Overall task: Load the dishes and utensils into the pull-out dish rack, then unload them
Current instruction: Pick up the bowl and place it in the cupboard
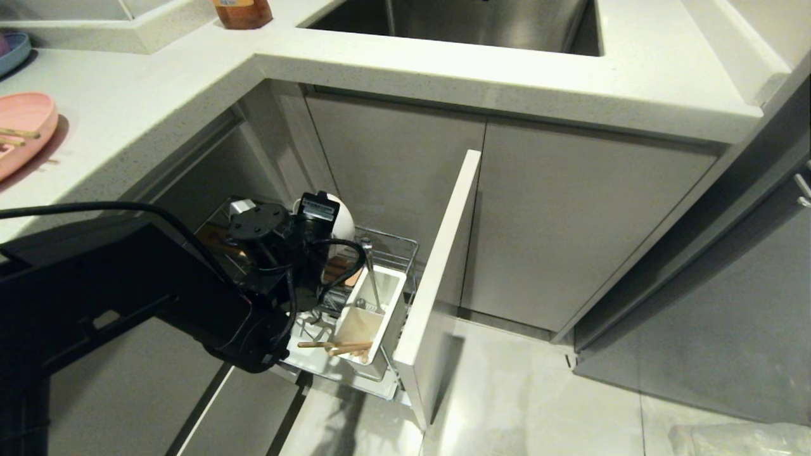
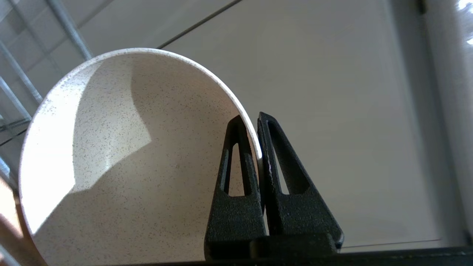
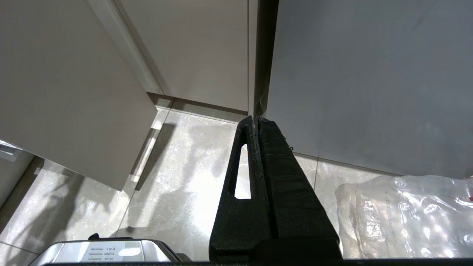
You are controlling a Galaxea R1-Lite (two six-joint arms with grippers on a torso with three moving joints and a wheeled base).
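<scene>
My left gripper (image 2: 257, 122) is shut on the rim of the white speckled bowl (image 2: 129, 159), one finger inside it and one outside. The head view shows the bowl (image 1: 345, 218) held above the back of the pull-out dish rack (image 1: 398, 244), mostly behind my left wrist (image 1: 279, 247). A metal spoon (image 1: 371, 278) stands in the rack's white utensil box (image 1: 386, 316). Wooden chopsticks (image 1: 336, 346) lie across the box's near end. The pink plate (image 1: 22, 126) sits on the counter at far left with wooden sticks (image 1: 19, 134) on it. My right gripper (image 3: 256, 120) hangs shut over the floor.
The rack's tall pale front panel (image 1: 437, 272) stands open to the right of the box. A blue plate (image 1: 12, 50) lies at the counter's far left, and the sink (image 1: 456, 19) is at the top. A clear plastic bag (image 3: 402, 218) lies on the floor.
</scene>
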